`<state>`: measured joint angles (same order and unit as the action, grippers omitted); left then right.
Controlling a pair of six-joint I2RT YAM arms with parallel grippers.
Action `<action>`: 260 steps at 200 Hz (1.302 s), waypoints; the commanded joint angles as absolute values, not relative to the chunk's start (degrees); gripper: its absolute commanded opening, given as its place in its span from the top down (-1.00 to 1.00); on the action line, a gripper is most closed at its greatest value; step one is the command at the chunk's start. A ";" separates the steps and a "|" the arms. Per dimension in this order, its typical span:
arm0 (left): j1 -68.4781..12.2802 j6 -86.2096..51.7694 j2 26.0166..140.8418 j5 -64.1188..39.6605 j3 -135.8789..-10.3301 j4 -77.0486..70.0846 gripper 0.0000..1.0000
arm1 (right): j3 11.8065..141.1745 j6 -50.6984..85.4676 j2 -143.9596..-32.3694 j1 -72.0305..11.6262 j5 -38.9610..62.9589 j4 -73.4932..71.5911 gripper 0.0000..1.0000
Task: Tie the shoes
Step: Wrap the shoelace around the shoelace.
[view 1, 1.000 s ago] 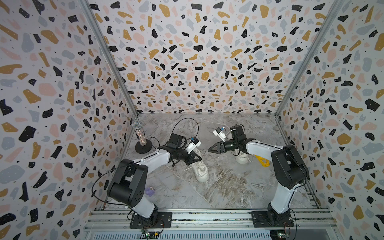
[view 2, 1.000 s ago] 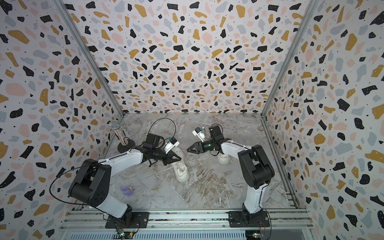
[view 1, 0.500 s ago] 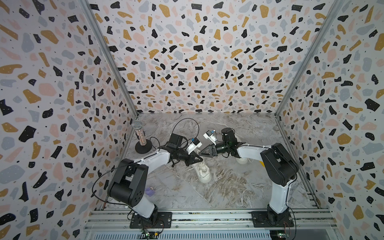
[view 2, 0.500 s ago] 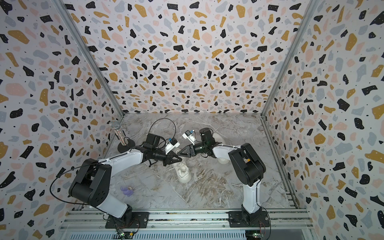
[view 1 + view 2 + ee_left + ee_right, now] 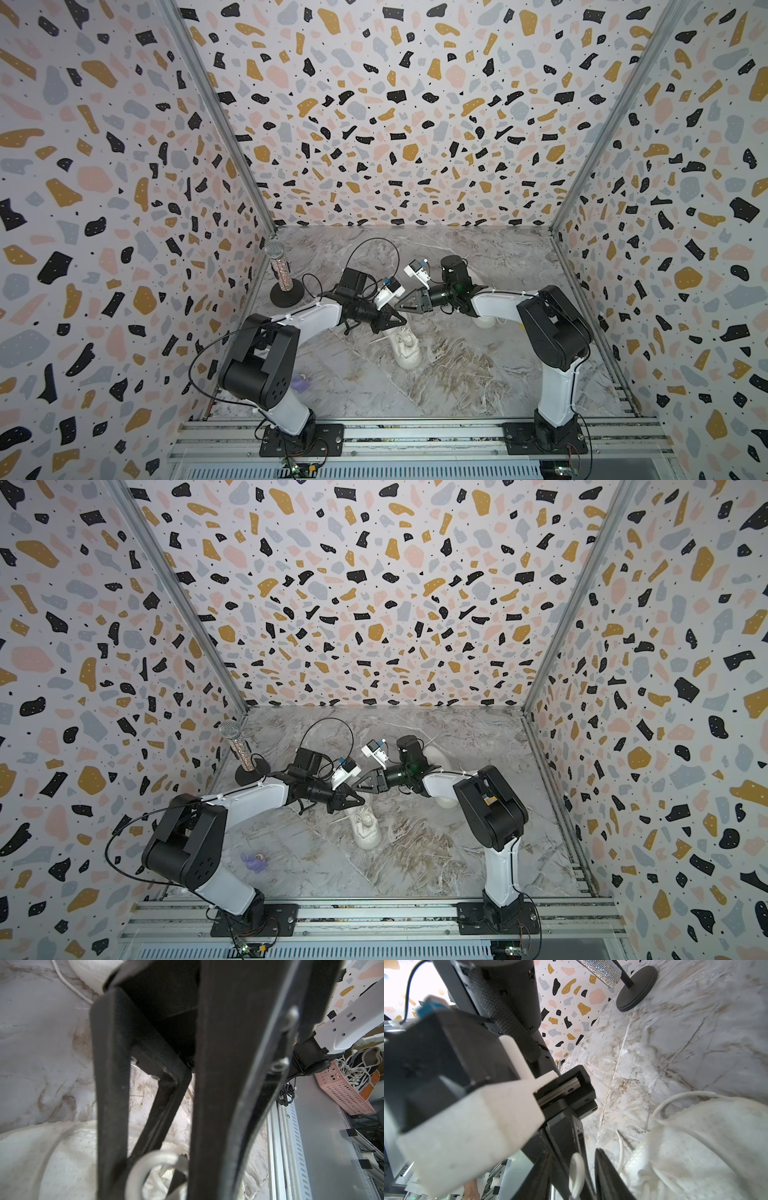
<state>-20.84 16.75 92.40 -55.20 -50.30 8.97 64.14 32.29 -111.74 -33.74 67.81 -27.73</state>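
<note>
One cream shoe lies mid-table, toe toward the back. The other shoe is mostly hidden behind the right arm. My left gripper hangs over the near shoe's laces, shut on a white lace loop. My right gripper meets it tip to tip. The same lace loop stands between the right fingers, with a narrow gap still beside it. Loose lace trails over the shoe.
A glittery microphone on a round black stand is at the back left. A small purple object lies near the left arm's base. The metal rail runs along the front. A pink basket sits beyond it.
The right gripper has swung left from over the far shoe to the left gripper's tip, and its jaws have narrowed round the lace loop. The left arm has barely moved.
</note>
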 commanded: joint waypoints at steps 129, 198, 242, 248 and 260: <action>-20.28 14.85 90.61 -55.73 -52.66 10.36 0.93 | 64.42 31.18 -109.07 -33.53 68.16 -27.01 1.00; -12.85 23.89 85.66 -54.34 -55.96 31.32 0.00 | 64.43 30.85 -108.80 -32.96 67.55 -26.67 1.00; -7.47 21.61 88.53 -40.71 -61.13 36.25 0.04 | 64.37 30.92 -109.09 -32.96 67.11 -26.89 1.00; -7.48 20.81 89.96 -38.97 -62.32 36.82 0.05 | 64.41 30.78 -109.07 -32.96 67.04 -26.89 1.00; -7.56 19.51 93.13 -36.23 -65.01 38.31 0.07 | 64.50 30.76 -109.03 -32.96 66.93 -26.72 1.00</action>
<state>-7.25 21.32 88.53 -44.97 -60.10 33.85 64.12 31.68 -111.81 -33.12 67.09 -27.00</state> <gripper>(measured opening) 0.472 0.051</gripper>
